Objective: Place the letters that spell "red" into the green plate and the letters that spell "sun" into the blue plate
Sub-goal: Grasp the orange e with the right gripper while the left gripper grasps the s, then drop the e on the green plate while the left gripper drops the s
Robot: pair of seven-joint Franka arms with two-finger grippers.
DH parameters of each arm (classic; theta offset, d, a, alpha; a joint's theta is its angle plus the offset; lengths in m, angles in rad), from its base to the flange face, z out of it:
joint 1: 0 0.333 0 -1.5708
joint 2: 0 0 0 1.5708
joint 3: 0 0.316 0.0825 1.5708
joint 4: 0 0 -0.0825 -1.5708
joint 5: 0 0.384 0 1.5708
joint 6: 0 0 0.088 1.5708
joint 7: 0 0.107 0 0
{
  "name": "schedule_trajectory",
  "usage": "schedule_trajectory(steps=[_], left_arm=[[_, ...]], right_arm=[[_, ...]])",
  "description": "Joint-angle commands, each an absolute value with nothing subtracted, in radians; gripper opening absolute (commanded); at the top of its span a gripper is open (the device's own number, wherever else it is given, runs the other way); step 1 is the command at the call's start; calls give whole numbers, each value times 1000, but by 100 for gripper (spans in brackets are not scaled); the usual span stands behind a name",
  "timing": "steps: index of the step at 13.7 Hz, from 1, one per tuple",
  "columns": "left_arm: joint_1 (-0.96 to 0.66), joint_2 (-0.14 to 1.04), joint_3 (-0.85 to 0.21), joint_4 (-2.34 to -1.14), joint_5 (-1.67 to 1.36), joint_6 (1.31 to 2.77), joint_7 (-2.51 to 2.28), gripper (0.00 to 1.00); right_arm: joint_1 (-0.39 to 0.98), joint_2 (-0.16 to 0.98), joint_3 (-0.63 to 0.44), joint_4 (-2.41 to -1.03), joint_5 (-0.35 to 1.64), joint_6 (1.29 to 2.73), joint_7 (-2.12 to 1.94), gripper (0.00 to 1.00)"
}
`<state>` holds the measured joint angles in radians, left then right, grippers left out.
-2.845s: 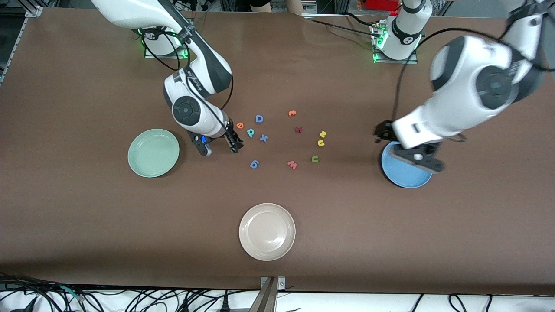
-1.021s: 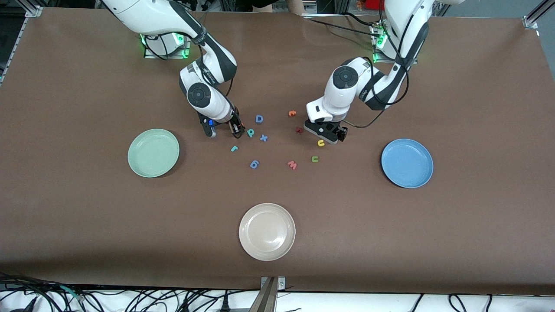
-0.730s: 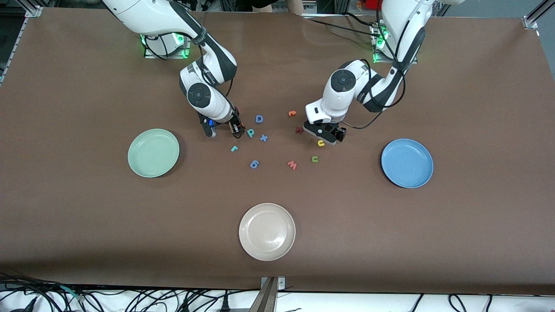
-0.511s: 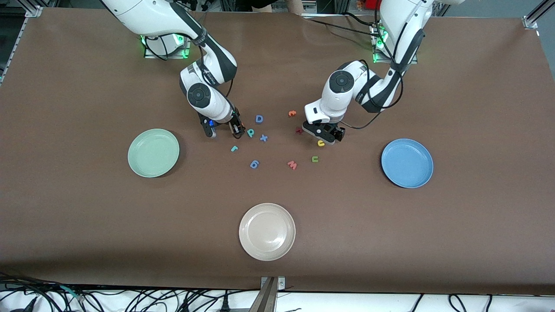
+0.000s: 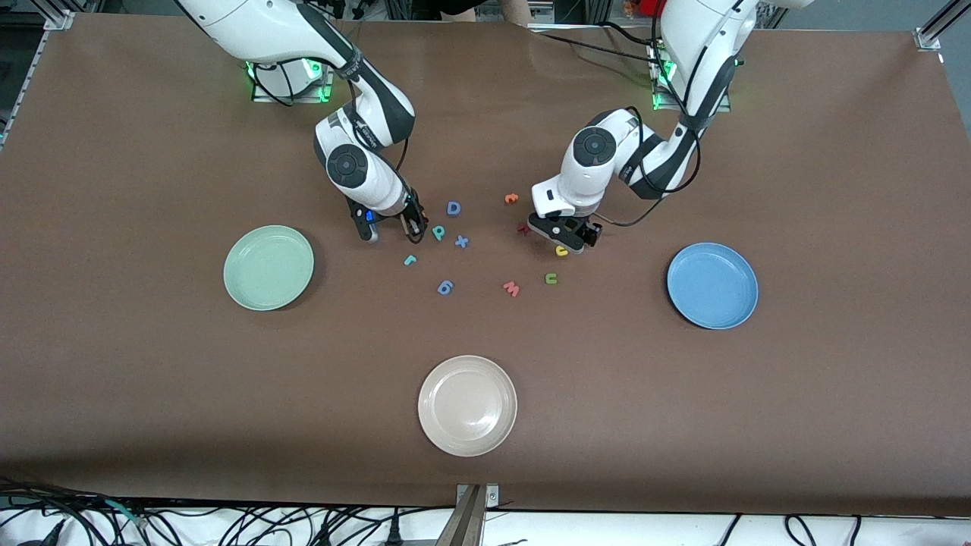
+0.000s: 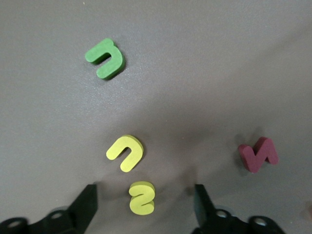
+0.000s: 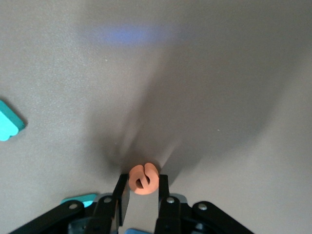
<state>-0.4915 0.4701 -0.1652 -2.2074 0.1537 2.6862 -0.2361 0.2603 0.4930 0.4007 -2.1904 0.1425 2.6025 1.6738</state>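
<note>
the letters lie mid-table, nearer the robots' edge. the green plate sits toward the right arm's end, the blue plate toward the left arm's end, the third plate nearest the camera-side edge.

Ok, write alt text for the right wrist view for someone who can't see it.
The right gripper has its two black fingers closed against the sides of a small orange foam "e" resting on the plain brown table. A teal letter lies off at the picture's edge, only partly in frame.
</note>
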Motion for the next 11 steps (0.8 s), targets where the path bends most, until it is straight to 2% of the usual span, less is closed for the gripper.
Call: schedule_trajectory(steps=[1,3,5,8,11], left_arm=[[-497,480,-163,-2187,184,2689,-288,48],[-502,482,-163,-2175,186,2689,-359,29],[-511,483,-161,-2175,186,2689,-362,21],[-499,477,-161,-2166,187,2678,-356,19],[-497,474,-160,-2163,187,2675,-354,14]], right_arm=[[253,483,408,-2201,156,2599,1677,8],[247,430,402,-2197,156,2548,1667,8],[241,362,359,-2159,155,2379,1631,8],[241,295,246,-2048,155,2049,1458,9],[241,278,96,-1909,155,1785,1208,9]])
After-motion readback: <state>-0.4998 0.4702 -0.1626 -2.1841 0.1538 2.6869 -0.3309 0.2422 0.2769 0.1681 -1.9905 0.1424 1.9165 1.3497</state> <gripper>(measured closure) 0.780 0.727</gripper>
